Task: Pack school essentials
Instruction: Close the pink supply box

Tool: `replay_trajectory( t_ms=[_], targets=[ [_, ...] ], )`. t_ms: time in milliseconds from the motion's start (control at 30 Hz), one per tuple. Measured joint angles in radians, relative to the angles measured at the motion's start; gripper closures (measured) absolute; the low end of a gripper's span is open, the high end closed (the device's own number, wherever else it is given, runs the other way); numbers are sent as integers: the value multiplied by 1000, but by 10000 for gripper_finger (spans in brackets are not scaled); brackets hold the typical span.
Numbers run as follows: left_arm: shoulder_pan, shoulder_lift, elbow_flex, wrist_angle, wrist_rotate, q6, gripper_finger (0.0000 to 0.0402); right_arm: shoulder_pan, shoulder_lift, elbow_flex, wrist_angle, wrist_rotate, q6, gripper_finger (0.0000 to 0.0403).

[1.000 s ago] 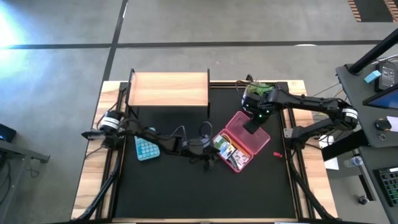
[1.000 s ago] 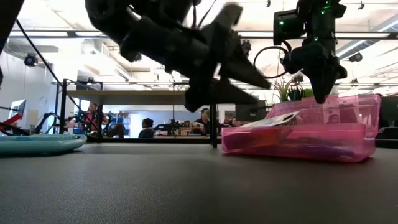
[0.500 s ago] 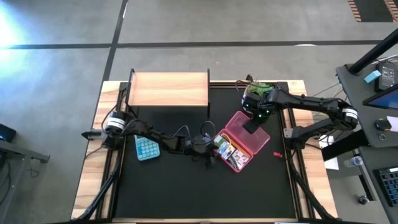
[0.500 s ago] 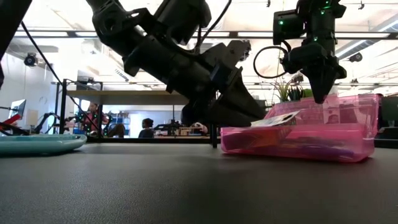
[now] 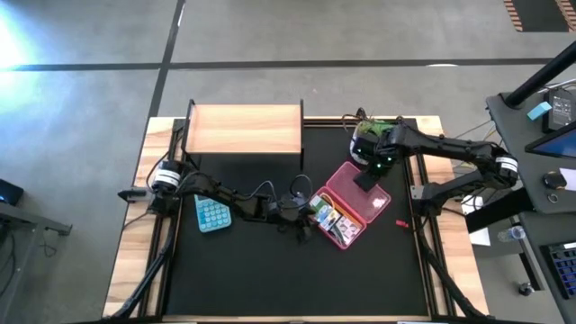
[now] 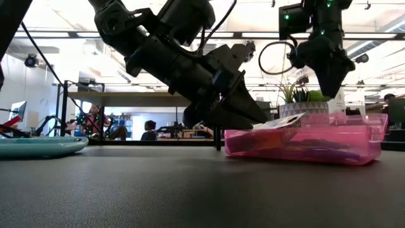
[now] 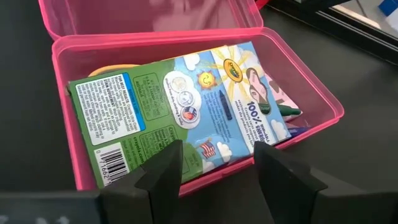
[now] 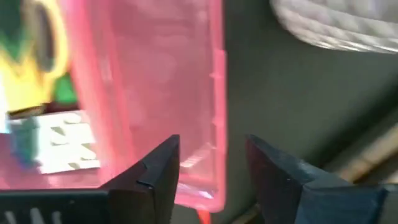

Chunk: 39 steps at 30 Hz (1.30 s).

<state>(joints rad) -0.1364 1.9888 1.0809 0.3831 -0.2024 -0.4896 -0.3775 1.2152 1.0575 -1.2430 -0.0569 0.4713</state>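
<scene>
Left gripper (image 5: 306,216) spread, low beside open pink case (image 5: 360,193), fingers (image 7: 165,168) just short of crayon box (image 7: 180,118) lying inside. Right gripper (image 5: 364,177) spread, above case lid (image 8: 155,81). Plant (image 5: 369,130) near.

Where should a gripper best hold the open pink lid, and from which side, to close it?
Probably the lid is best pinched at its free far edge, from above. It is a thin flat panel lying open beside the pink box, and the right gripper hovers there, fingers open.
</scene>
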Motion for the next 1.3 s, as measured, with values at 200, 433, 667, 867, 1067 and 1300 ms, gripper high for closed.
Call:
replay_trajectory(
  t_ms=[200,433,667,867,1067,1300],
  targets=[
    [2,0,0,-5,-7,0,219,-1,-2,44,-208,265,133,234],
    [6,-1,-1,-6,-8,1,219,0,0,-109,-133,218,226,247],
    [6,-1,-1,-6,-8,1,219,0,3,-230,-96,206,226,254],
    [6,-1,-1,-6,-8,0,219,0,3,-282,4,125,220,267],
    [9,-1,1,-6,-8,0,219,0,3,-283,95,58,190,273],
    [14,-1,1,-8,-12,0,219,0,0,-248,89,-1,164,275]
  ],
)
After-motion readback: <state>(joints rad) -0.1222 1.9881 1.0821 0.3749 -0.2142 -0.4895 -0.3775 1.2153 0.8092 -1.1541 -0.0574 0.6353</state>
